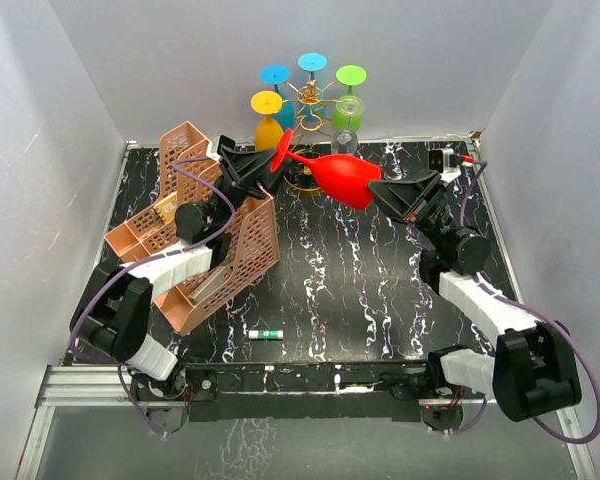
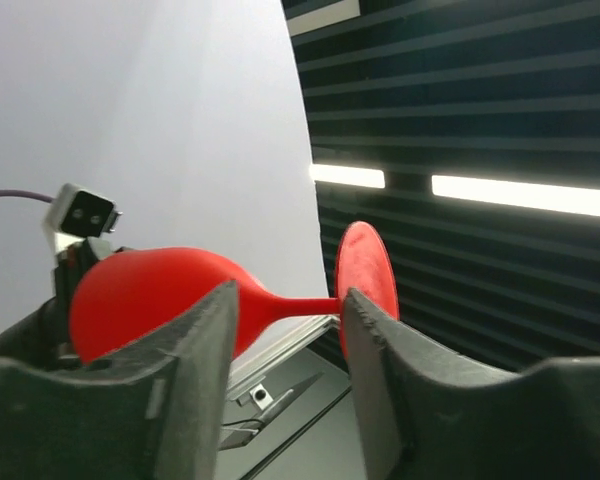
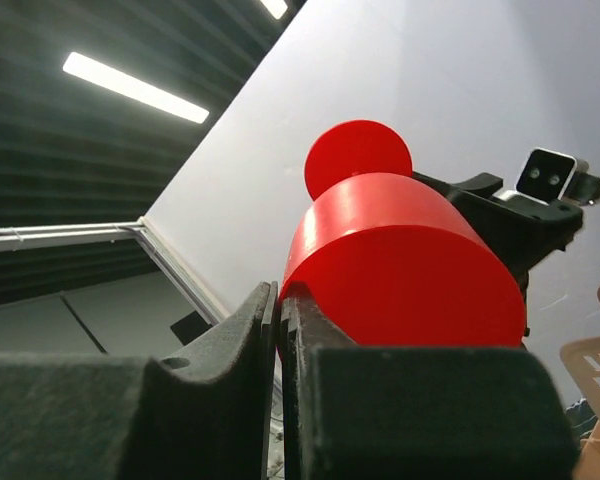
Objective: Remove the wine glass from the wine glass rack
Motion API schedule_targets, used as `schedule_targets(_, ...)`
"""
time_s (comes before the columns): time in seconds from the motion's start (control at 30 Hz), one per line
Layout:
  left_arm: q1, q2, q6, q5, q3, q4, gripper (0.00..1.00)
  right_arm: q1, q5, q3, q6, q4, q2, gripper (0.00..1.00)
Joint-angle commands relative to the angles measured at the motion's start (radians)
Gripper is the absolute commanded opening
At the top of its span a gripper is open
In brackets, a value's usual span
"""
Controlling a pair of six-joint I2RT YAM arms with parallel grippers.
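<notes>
A red wine glass point(image 1: 345, 178) hangs sideways in the air in front of the gold wine glass rack point(image 1: 310, 108), clear of it. My right gripper point(image 1: 382, 192) is shut on the rim of its bowl; in the right wrist view the fingers point(image 3: 278, 300) pinch the bowl wall of the red wine glass point(image 3: 400, 265). My left gripper point(image 1: 266, 166) is open at the stem end. In the left wrist view the thin stem runs crosswise past the left gripper's open fingertips. The round foot point(image 2: 368, 270) sits beside the right finger.
Several coloured glasses, yellow point(image 1: 268, 118), blue point(image 1: 276, 78), teal point(image 1: 312, 64) and green point(image 1: 350, 95), hang upside down on the rack at the back. A pink mesh file organizer point(image 1: 242, 250) lies under the left arm. A small white tube point(image 1: 265, 334) lies near the front edge.
</notes>
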Motion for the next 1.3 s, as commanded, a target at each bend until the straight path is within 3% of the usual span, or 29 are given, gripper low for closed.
schedule_targets(0.0,0.003,-0.035,-0.021,0.017,-0.021,-0.001,0.52,0.001,0.058,0.024,-0.072,-0.041,-0.123,0.08)
schedule_targets(0.13,0.003,-0.049,0.026,0.033,-0.038,-0.02,0.72,0.002,0.141,0.058,-0.224,-0.422,-0.26,0.08)
schedule_targets(0.23,0.006,-0.056,0.053,0.043,-0.053,-0.029,0.83,0.002,0.295,0.183,-0.39,-0.95,-0.371,0.08)
schedule_targets(0.33,0.008,-0.063,0.086,0.063,-0.058,-0.056,0.88,0.003,0.506,0.31,-0.497,-1.358,-0.444,0.08)
schedule_targets(0.53,0.01,-0.111,0.204,0.124,-0.028,-0.218,0.94,0.003,0.847,0.39,-0.52,-1.821,-0.519,0.08)
schedule_targets(0.67,0.01,-0.169,0.352,0.173,0.016,-0.456,0.95,0.001,0.978,0.459,-0.523,-2.16,-0.491,0.08)
schedule_targets(0.83,0.009,-0.264,0.576,0.197,0.087,-0.815,0.95,0.003,0.998,0.494,-0.608,-2.362,-0.425,0.08)
schedule_targets(1.1,0.011,-0.351,0.946,0.151,0.247,-1.358,0.96,0.001,1.081,0.594,-0.794,-2.45,-0.241,0.08)
schedule_targets(1.27,0.012,-0.364,1.13,0.104,0.365,-1.593,0.96,-0.003,1.107,0.663,-0.881,-2.458,-0.087,0.08)
